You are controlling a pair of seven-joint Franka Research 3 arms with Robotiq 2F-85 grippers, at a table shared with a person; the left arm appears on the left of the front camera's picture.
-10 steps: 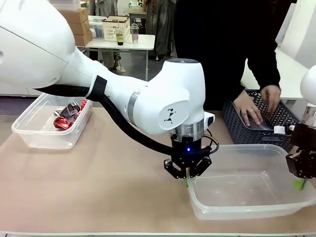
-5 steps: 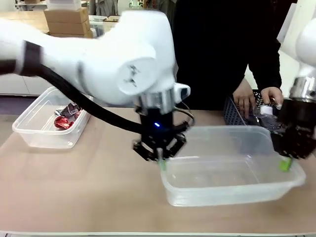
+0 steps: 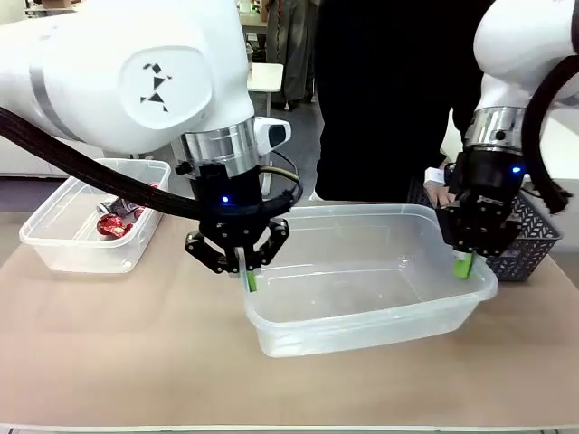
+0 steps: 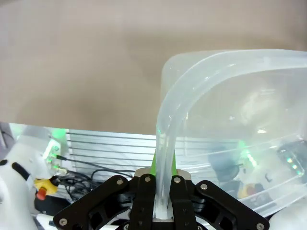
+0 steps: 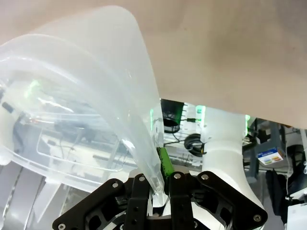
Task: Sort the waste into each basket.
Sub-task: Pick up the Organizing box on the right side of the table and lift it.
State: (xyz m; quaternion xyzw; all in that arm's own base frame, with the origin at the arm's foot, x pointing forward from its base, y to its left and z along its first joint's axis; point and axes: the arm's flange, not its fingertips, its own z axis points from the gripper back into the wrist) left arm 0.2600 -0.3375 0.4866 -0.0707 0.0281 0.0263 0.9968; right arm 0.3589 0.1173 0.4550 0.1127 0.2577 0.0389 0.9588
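Holding one item between two grips: the large clear tub point(image 3: 362, 327), empty as far as I can see. Left gripper point(image 3: 246, 276): jaws drawn narrow on the rolled rim at a rounded corner, with the rim running straight up between the green pads point(image 4: 153, 165). Right gripper point(image 3: 464, 264): jaws likewise clamped on the rim at the opposite end, thin wall pinched between them. The tub is lifted clear of the table. Handling, by my judgement: light, thin-walled and flexible. The wall bows away from the right jaws, so it should twist if my two grips move out of step. The plastic is smooth and may slip under a sideways pull. Best hold: the rolled rim, the stiffest part, seated deep between the pads. Second tub point(image 3: 54, 244): well out beyond the left jaws, holding crushed red cans point(image 3: 116, 223). Dark lattice basket point(image 3: 534, 237): just behind the right jaws, so clearance there is tight.
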